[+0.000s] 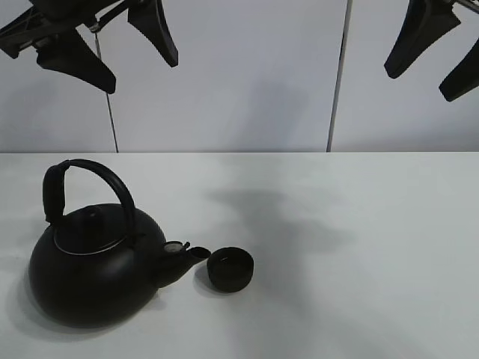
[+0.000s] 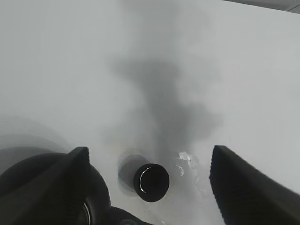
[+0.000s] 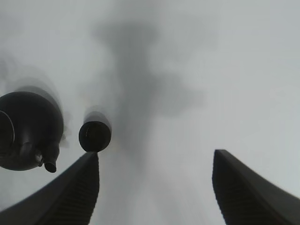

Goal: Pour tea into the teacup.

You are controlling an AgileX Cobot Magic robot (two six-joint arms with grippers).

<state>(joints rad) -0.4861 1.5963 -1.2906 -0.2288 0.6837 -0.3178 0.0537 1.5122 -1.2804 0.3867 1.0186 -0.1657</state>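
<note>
A large round black kettle (image 1: 93,273) with an arched handle stands at the front left of the white table, its spout pointing right. The small matte-black teacup (image 1: 230,268) stands upright just right of the spout tip, close to it. The cup also shows in the left wrist view (image 2: 151,182) and the right wrist view (image 3: 94,136), as does the kettle (image 2: 28,187) (image 3: 28,131). My left gripper (image 1: 112,48) hangs open and empty high above the kettle. My right gripper (image 1: 438,56) hangs open and empty high at the upper right.
The white table (image 1: 359,254) ends at a pale wall with two vertical seams behind it. The arms cast soft shadows (image 1: 262,217) on the table's middle. A small wet or shiny patch (image 2: 185,161) lies beside the cup.
</note>
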